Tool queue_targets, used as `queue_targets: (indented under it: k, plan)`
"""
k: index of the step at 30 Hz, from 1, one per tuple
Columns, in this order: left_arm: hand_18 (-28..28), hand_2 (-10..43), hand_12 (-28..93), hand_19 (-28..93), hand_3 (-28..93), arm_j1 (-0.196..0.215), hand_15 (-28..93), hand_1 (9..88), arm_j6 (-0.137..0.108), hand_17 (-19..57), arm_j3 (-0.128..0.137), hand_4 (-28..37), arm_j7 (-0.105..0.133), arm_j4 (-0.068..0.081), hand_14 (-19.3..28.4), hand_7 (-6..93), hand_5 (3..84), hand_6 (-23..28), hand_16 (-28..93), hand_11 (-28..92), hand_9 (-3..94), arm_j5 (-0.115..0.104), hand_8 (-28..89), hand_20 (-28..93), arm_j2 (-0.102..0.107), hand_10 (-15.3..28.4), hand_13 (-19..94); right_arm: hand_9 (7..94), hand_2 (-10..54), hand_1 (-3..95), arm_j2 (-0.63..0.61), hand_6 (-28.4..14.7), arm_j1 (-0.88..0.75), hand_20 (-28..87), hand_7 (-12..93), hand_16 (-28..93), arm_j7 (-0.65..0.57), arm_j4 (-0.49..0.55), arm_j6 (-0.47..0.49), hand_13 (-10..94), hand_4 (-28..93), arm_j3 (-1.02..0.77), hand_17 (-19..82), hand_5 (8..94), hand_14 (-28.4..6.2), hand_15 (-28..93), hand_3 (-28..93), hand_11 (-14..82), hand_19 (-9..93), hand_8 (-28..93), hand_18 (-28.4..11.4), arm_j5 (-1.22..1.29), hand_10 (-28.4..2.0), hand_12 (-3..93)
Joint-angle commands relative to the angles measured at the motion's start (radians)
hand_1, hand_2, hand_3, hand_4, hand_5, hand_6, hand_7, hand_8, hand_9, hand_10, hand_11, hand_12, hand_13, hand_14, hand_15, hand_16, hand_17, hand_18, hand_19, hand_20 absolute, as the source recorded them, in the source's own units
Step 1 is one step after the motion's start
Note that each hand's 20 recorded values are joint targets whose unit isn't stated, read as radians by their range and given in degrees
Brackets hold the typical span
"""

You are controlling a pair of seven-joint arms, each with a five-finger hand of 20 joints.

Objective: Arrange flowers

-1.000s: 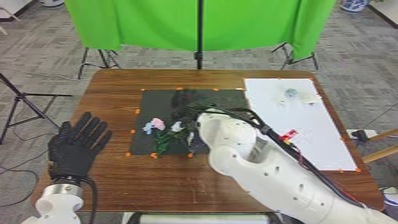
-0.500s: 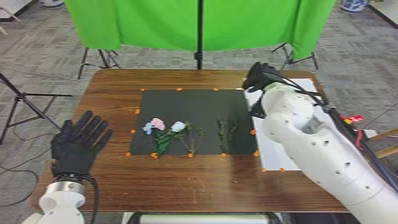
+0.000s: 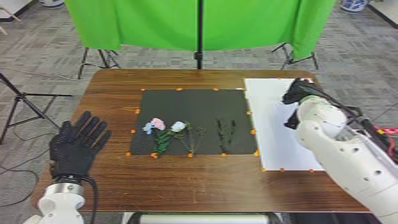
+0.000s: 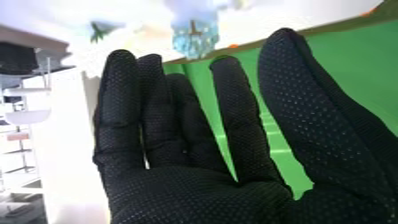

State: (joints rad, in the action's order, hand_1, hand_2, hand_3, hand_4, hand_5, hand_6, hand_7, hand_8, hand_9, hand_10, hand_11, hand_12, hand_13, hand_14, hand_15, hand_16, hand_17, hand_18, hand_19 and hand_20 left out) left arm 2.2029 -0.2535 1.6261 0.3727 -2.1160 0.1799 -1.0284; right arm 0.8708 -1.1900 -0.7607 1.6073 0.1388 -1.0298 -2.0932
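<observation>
Brown tabletop [image 3: 169, 182] bears flowers [image 3: 157, 123] on a black mat [image 3: 182, 105]; pale-blue bloom [image 4: 195, 41] likely awaits placing; left hand [image 3: 75, 154], right hand [image 4: 191, 195]: fingers open.

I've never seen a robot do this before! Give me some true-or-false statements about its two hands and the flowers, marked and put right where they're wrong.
1. The robot's right hand is over the white sheet. True.
2. The pink flower lies on the white sheet. False: it lies on the dark mat.
3. The white flower is to the right of the pink one. True.
4. The right hand is curled round a stem. False: its fingers are straight and it holds nothing.
5. The left hand is to the left of the dark mat. True.
</observation>
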Motion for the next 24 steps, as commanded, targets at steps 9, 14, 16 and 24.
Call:
queue_targets:
  k: [9, 14, 16, 24]
  plan:
    - [14.3, 12.1, 13, 33, 74, 0.015, 40, 26.9, 0.003, -3.6, -0.007, -28.3, 0.0, -0.001, 14.0, 17.6, 45.0, 6.7, -5, 26, 40.7, -0.001, -10, 14, -0.014, 14.7, 32, 60.8, -7.1, 53.4, 0.056, -2.5, -0.026, 25, 19, 18, 0.022, -0.049, 0.035, 52, -28, 0.055, 25, 60.1, -13.9, 45, 75, 18.6, 71, -9, -22.3, -0.034, -15.7, 17.6]
    - [14.3, 12.3, 13, 33, 74, 0.017, 40, 27.0, -0.002, -3.5, -0.01, -28.3, -0.002, -0.003, 14.0, 17.6, 45.3, 6.8, -5, 26, 40.8, -0.008, -10, 14, -0.018, 14.7, 32, 73.5, -5.9, 61.1, 0.048, -2.3, -0.032, 29, 22, 33, 0.019, -0.063, -0.031, 58, -28, 0.072, 27, 66.8, -9.1, 41, 67, 11.5, 70, 0, -21.6, -0.047, -12.2, 38.8]
    - [14.3, 12.3, 14, 33, 74, 0.018, 40, 26.9, -0.003, -3.5, -0.012, -28.3, -0.004, -0.003, 14.0, 17.6, 45.3, 6.8, -5, 26, 40.8, -0.01, -10, 14, -0.018, 14.7, 32, 75.2, -5.7, 62.2, 0.042, -2.2, -0.036, 30, 23, 35, 0.016, -0.07, -0.075, 60, -28, 0.084, 27, 68.8, -8.2, 42, 66, 12.5, 70, 2, -21.4, -0.063, -11.9, 42.0]
    - [14.2, 12.3, 14, 33, 74, 0.029, 41, 27.0, -0.004, -3.5, -0.009, -28.3, -0.005, -0.005, 14.0, 17.7, 45.4, 7.0, -5, 26, 40.9, -0.009, -10, 14, -0.02, 14.7, 32, 80.2, -6.2, 64.6, 0.01, -2.7, -0.047, 31, 23, 40, 0.021, -0.038, -0.213, 66, -28, 0.11, 31, 74.7, -7.0, 37, 67, 11.4, 68, 4, -20.9, -0.082, -11.2, 43.2]
